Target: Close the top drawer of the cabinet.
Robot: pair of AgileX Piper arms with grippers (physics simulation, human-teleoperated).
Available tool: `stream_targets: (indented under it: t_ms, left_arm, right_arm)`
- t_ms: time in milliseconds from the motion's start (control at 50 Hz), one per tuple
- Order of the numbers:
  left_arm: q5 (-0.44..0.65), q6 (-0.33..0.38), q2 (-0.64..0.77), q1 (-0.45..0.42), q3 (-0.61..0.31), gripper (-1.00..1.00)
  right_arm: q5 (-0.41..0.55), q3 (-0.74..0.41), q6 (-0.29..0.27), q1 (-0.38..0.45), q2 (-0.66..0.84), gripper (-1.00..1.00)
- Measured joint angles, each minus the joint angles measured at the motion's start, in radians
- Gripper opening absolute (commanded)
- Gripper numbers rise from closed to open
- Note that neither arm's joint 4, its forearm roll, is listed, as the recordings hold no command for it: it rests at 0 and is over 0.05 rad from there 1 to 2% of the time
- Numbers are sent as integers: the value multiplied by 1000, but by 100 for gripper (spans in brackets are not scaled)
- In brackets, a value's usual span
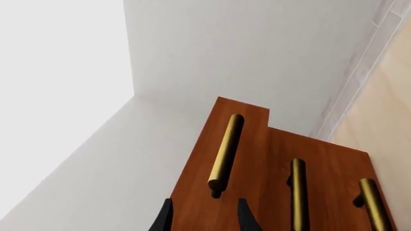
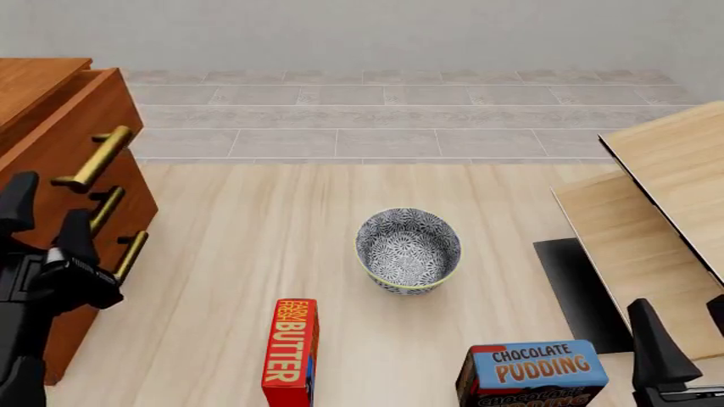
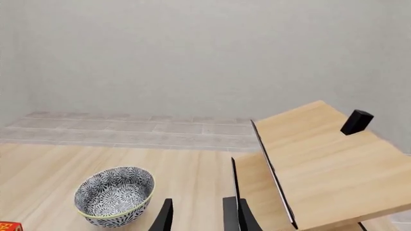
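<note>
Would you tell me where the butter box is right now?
In the front view the butter box stands near the bottom edge, left of centre, between the cabinet and the chocolate pudding box, nearer than the patterned bowl.

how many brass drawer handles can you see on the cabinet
3. One on the top drawer, its handle sticking out furthest; the middle handle below it; the lowest handle near the left gripper. None looks hidden.

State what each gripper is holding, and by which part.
Nothing is held. The left gripper is open, its jaws empty in front of the top drawer. The right gripper is open and empty.
</note>
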Motion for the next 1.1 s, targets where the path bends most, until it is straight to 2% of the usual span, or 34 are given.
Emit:
stream_targets:
  t_ms: [1100]
  left_arm:
    - [0, 7, 49, 76, -19, 100]
  right_arm:
    - [8, -9, 1, -2, 0, 100]
